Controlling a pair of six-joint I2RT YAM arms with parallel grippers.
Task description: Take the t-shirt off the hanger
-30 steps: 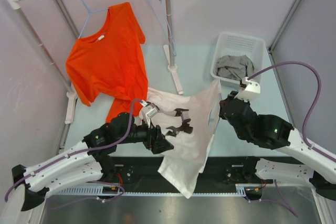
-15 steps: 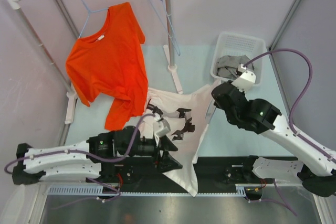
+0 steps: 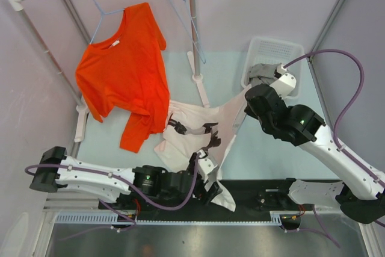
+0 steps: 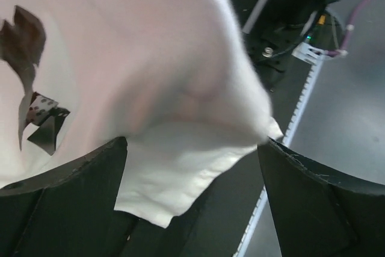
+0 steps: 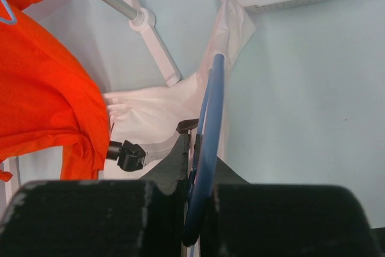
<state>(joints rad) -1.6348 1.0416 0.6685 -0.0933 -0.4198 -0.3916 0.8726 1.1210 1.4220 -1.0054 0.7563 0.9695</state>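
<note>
Over the tabletop [image 3: 252, 157], right fingers [image 5: 90, 221] clamp the hanger [image 5: 212, 106], left fingers [image 4: 60, 209] gape; t-shirt [image 3: 231, 112] apparently not yet free.

You had soft, even overhead light in the top view, with faint shadows beneath the orange shirt [image 3: 123, 67]. Your left wrist picture was motion-blurred; the white t-shirt [image 4: 138, 70] glared pale from 9 to 1 o'clock. In your right wrist view, the fingers [image 5: 90, 221] and blue hanger [image 5: 207, 148] at 6 o'clock were out of focus.
</note>
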